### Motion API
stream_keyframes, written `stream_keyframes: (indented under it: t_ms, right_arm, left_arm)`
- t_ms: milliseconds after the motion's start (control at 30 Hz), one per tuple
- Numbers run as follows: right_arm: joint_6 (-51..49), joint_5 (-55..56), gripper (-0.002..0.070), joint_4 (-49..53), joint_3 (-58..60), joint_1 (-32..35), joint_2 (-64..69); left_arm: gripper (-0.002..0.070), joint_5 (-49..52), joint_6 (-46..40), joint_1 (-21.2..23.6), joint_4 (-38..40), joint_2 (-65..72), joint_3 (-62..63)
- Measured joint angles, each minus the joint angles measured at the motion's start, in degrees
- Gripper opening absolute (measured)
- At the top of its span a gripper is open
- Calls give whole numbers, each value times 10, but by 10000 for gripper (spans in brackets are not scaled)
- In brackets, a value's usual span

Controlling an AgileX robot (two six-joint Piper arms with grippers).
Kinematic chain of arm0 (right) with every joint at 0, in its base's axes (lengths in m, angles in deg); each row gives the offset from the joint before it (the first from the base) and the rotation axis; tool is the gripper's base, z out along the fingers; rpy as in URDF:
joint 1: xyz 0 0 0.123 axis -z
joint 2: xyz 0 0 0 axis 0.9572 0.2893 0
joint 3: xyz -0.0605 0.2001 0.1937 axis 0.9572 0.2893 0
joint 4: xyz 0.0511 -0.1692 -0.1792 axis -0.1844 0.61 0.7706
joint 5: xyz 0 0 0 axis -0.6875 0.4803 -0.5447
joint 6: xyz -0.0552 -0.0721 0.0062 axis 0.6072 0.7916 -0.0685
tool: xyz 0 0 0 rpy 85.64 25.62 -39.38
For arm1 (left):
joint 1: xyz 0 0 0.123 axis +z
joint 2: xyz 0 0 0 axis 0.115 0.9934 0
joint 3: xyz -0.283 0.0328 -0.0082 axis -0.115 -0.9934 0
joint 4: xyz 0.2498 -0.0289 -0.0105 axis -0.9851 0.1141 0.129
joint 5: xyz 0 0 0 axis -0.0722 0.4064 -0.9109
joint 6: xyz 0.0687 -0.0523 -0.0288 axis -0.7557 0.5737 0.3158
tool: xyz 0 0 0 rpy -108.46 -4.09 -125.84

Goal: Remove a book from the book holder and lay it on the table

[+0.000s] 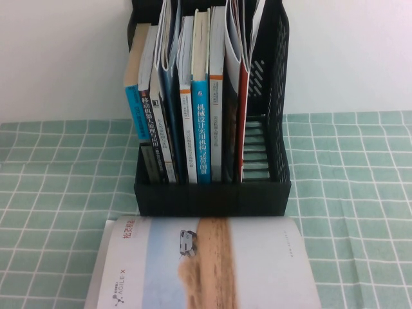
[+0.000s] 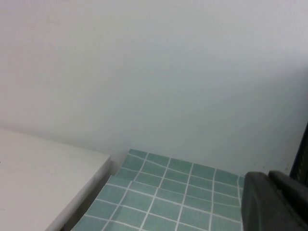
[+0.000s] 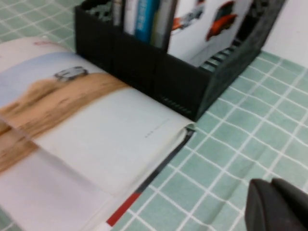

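The book [image 1: 206, 264] lies flat on the table [image 1: 51, 193] right in front of the book holder [image 1: 212, 196], cover up, with its tan stripe and small white vehicle picture showing. In the right wrist view the book [image 3: 72, 130] fills the near side, beside the black holder [image 3: 183, 86]. My right gripper [image 3: 271, 183] hovers over the green checked cloth [image 3: 226, 159], off the book's corner, shut and holding nothing. My left gripper [image 2: 270, 177] is shut and empty above the cloth [image 2: 163, 192] near the wall. Neither gripper shows in the high view.
Several books [image 1: 201, 96] stand upright in the holder's left slots, with a thin red-covered one [image 1: 243, 109] beside the vacant right slot. A white wall rises behind the holder. A white ledge [image 2: 38, 178] borders the cloth in the left wrist view.
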Motion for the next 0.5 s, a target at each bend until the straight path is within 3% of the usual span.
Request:
stream_keyframes:
  t_ms: [100,367,500]
  right_arm:
    - [14,-4,-1,-3,7,77,-37]
    - [191,36,-1,-89,63,324,-179]
    - [209,43,-1,-108,98,417,-219]
  left_arm:
    - [-2,0,0,0,0,0,0]
    - [-2,0,0,0,0,0,0]
    - [-2,0,0,0,0,0,0]
